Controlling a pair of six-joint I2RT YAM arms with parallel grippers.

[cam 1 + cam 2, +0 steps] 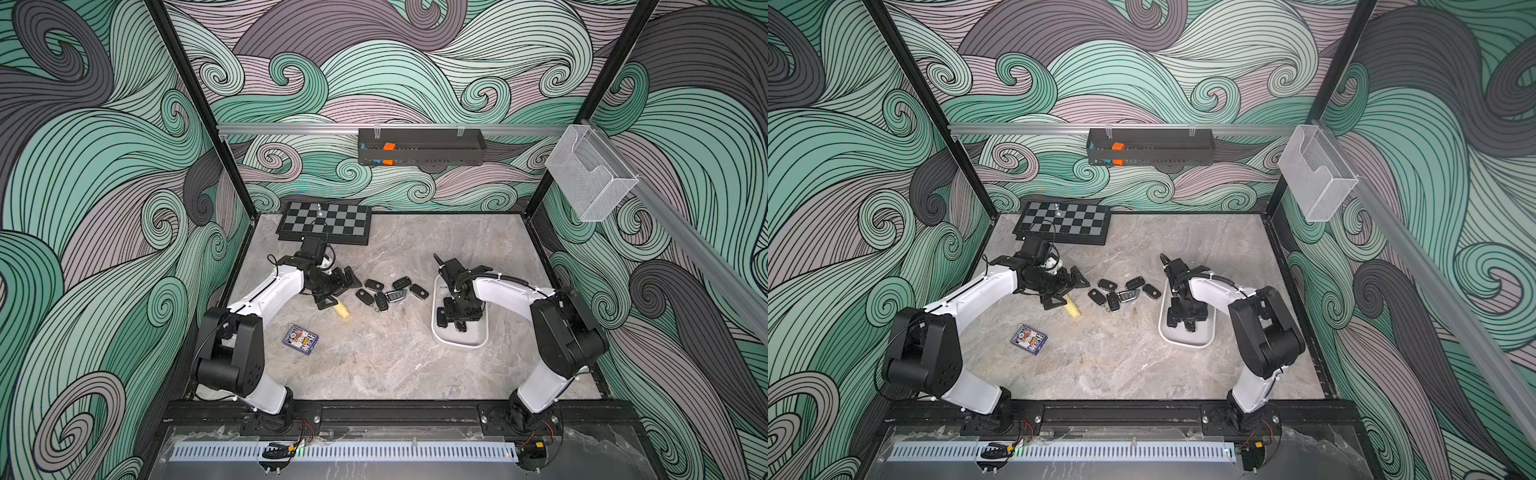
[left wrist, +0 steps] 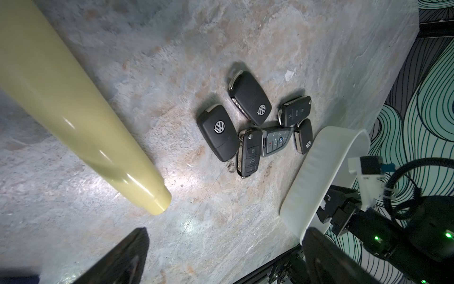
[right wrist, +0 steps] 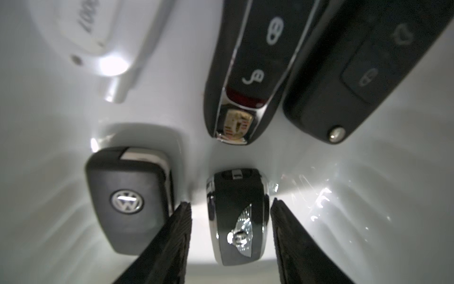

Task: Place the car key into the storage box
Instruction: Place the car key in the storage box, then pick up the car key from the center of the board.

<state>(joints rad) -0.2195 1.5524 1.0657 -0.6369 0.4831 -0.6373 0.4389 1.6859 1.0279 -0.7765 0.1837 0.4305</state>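
Car key, a black fob with chrome edging and a winged badge (image 3: 237, 221), is seen lying flat in the white oblong plastic storage box (image 1: 465, 341). It is judged light, rigid and slippery along its chrome flanks, which would best be pinched. The right gripper (image 3: 230, 202) is spread to either side of it, a gap seen at one flank. Three other black fobs (image 3: 125, 201) are contained there; six loose fobs (image 2: 249, 147) lie on the marble table (image 2: 172, 73). The left gripper (image 2: 226, 231) is spread wide, empty.

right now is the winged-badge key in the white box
In: the key lies on the storage box floor between the right hand's parted fingers.
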